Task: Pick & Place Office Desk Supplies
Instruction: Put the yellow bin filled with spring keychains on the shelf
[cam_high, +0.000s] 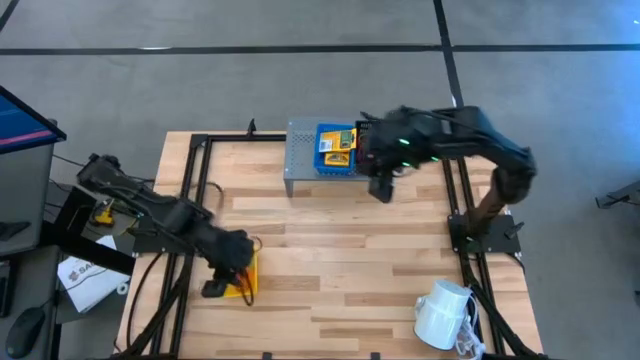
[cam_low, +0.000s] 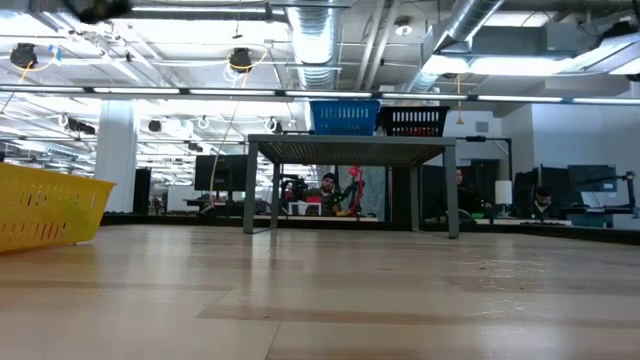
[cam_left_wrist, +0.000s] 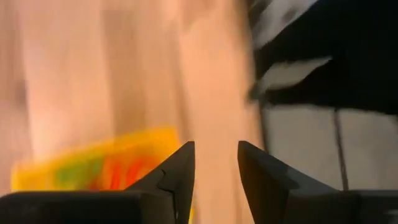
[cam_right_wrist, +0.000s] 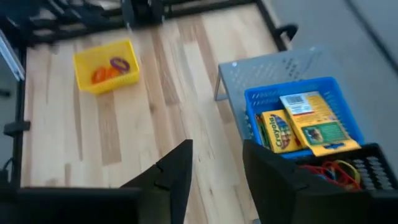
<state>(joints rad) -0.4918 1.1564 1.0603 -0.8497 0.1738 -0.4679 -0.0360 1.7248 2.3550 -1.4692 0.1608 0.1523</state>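
Observation:
A yellow bin (cam_high: 247, 275) stands on the wooden table near its left front; orange and purple loops (cam_right_wrist: 112, 67) lie in it. My left gripper (cam_left_wrist: 216, 146) hovers open just beside this yellow bin (cam_left_wrist: 93, 165), with nothing between its fingers. On the grey riser (cam_high: 300, 150) at the far edge stand a blue bin (cam_right_wrist: 292, 118) with yellow printed packets (cam_right_wrist: 305, 124) and a black mesh bin (cam_right_wrist: 348, 168) with red and orange loops. My right gripper (cam_right_wrist: 217, 144) hangs open and empty above the table, in front of the riser (cam_right_wrist: 267, 68).
A white mug (cam_high: 440, 315) lies at the table's near right corner. Black frame rails (cam_high: 190, 180) run along both sides of the table. Bare wood (cam_high: 340, 250) stretches between the yellow bin and the riser. People and desks show in the room behind.

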